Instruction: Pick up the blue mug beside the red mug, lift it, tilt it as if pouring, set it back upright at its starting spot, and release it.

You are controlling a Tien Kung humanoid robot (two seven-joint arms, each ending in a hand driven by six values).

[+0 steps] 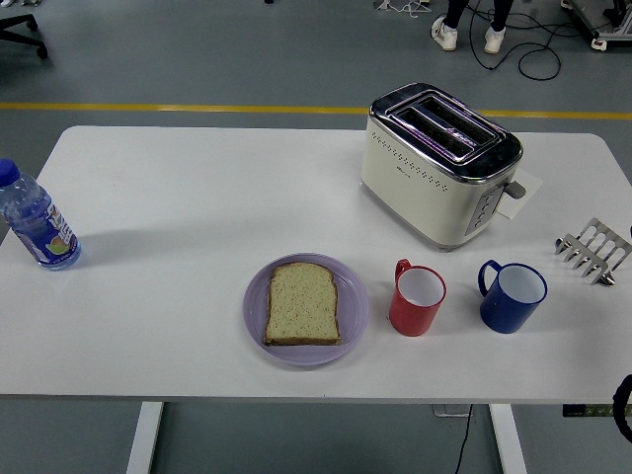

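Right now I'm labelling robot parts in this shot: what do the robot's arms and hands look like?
Almost nothing shows. Only a small black curved piece of the right arm pokes in at the lower right edge, past the table's corner. Its fingers, cables and markings are not visible. The left arm is out of frame.

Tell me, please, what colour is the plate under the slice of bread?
The plate is pale lilac, seen in the head view.
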